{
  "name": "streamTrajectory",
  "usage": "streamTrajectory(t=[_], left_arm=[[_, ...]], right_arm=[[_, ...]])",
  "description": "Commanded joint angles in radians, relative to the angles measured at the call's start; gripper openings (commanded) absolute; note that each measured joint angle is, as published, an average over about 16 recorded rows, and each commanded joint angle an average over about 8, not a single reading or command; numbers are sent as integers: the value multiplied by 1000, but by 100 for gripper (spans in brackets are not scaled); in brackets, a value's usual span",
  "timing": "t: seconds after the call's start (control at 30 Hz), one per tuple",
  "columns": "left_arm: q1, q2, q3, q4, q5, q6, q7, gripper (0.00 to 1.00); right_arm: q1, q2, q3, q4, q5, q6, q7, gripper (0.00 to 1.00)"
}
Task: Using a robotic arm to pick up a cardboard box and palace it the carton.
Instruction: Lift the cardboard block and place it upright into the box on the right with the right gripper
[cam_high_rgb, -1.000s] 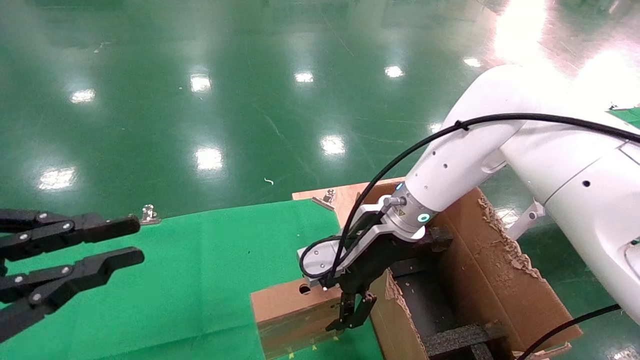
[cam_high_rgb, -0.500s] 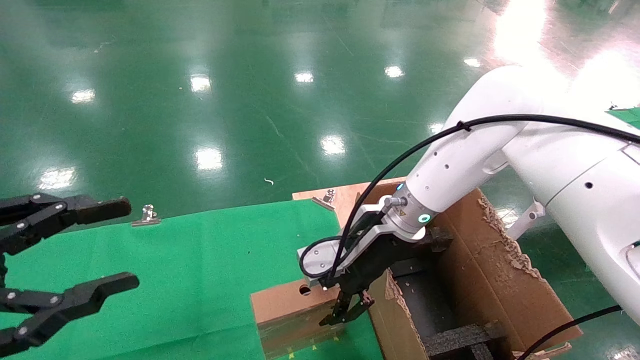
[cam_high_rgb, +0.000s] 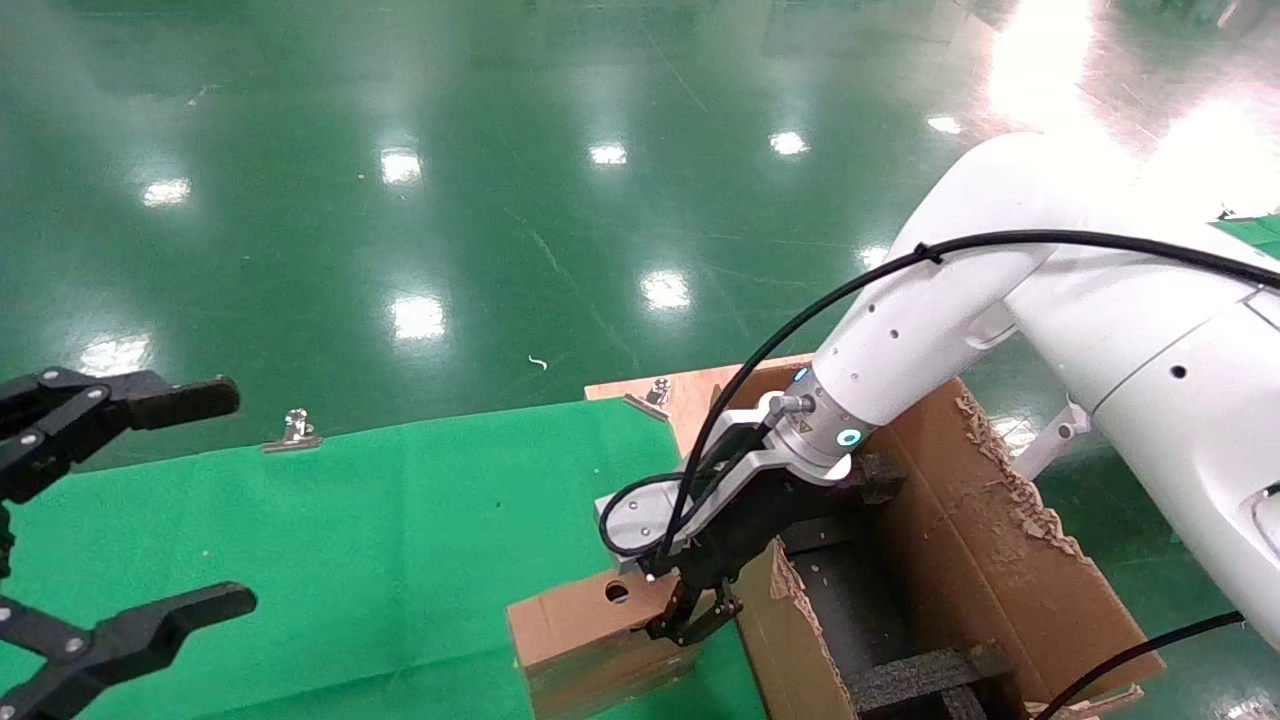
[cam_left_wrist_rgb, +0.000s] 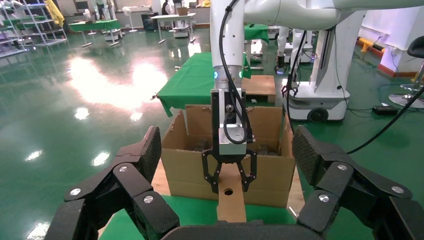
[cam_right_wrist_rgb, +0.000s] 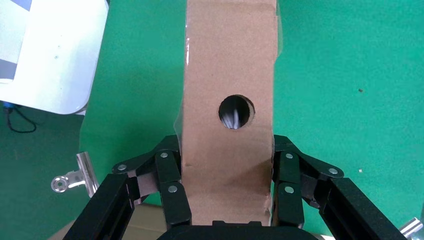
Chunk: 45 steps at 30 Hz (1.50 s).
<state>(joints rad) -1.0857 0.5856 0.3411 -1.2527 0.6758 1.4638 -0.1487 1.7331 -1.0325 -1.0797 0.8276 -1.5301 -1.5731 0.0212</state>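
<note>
The small brown cardboard box (cam_high_rgb: 585, 635), with a round hole in its narrow top face, is beside the carton's near wall, over the green cloth. My right gripper (cam_high_rgb: 690, 622), on the white arm with the teal ring, is shut on the box's end nearest the carton; its pads press both long sides in the right wrist view (cam_right_wrist_rgb: 225, 150). The box (cam_right_wrist_rgb: 230, 75) fills the middle of that view. The big carton (cam_high_rgb: 1000, 560) with ragged flaps and black foam inserts (cam_high_rgb: 930, 675) stands at the right. My left gripper (cam_high_rgb: 225, 498) is open and empty at the far left.
A green cloth (cam_high_rgb: 400, 520) covers the table. Metal clips (cam_high_rgb: 292, 432) hold its far edge, with another (cam_high_rgb: 650, 395) on a wooden board (cam_high_rgb: 700, 385) behind the carton. Shiny green floor lies beyond. The left wrist view shows the carton (cam_left_wrist_rgb: 190, 170) and box (cam_left_wrist_rgb: 231, 200) head-on.
My left gripper's fingers have spread wide apart. My right gripper has closed on the box.
</note>
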Motion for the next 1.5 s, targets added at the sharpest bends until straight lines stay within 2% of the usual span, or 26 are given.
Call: streamTrajectory(t=[0.03, 0.3, 0.57, 0.83, 1.03, 1.23, 1.5], left_arm=[[0, 0, 0, 0, 0, 0, 0, 100], [0, 0, 0, 0, 0, 0, 0, 100], [0, 0, 0, 0, 0, 0, 0, 100], [0, 0, 0, 0, 0, 0, 0, 100], [0, 0, 0, 0, 0, 0, 0, 100], [0, 0, 0, 0, 0, 0, 0, 100], [0, 0, 0, 0, 0, 0, 0, 100]], right_arm=[[-2, 1, 0, 1, 2, 4, 1, 0], [152, 28, 18, -65, 38, -4, -37, 0], [341, 46, -24, -133, 75, -15, -68, 0], [425, 99, -83, -190, 107, -11, -87, 0], [475, 190, -137, -203, 92, -12, -67, 0], [510, 317, -202, -158, 74, -13, -6, 0], [487, 489, -277, -56, 69, 3, 108, 0]])
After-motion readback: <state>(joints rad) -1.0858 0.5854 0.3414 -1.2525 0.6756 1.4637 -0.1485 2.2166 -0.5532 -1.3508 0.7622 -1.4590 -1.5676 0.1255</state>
